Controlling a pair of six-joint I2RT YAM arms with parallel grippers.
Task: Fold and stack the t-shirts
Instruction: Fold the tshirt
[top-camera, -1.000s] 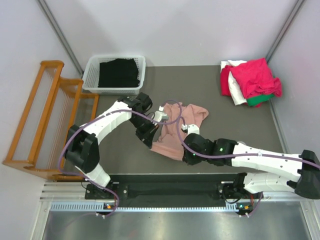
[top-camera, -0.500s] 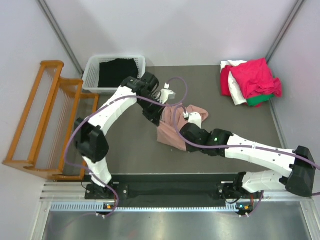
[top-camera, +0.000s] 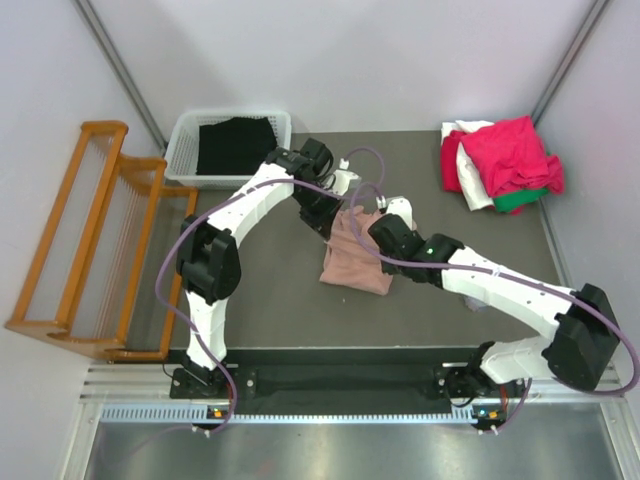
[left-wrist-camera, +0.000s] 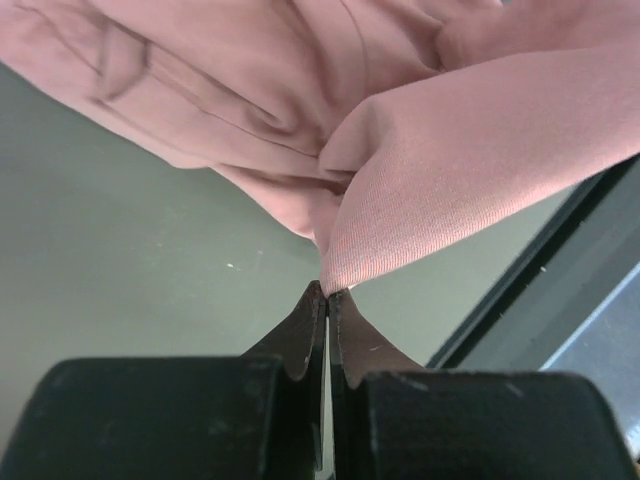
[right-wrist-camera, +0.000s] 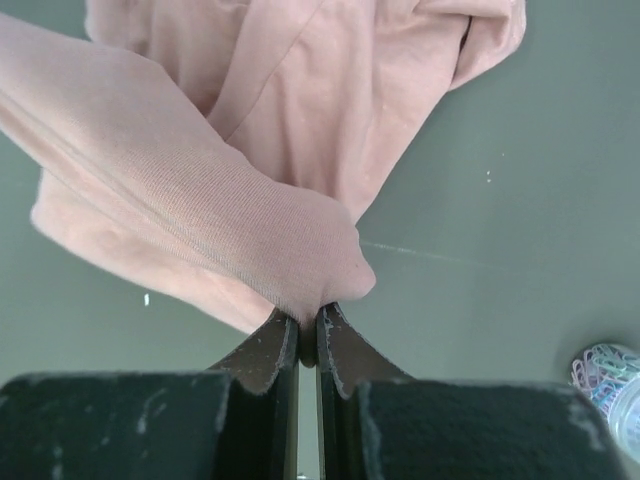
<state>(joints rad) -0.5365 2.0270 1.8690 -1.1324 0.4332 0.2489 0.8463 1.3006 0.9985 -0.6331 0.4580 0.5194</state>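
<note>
Loosely bunched, wrinkled dusty-pink t-shirt (top-camera: 355, 265)

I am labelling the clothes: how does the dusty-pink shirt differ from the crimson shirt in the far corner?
The dusty-pink shirt is pale and alone mid-table; the crimson shirt is vivid and tops a pile. The left gripper and right gripper are shut on the dusty-pink shirt; no gripper touches the crimson shirt. Both are rumpled.
</note>
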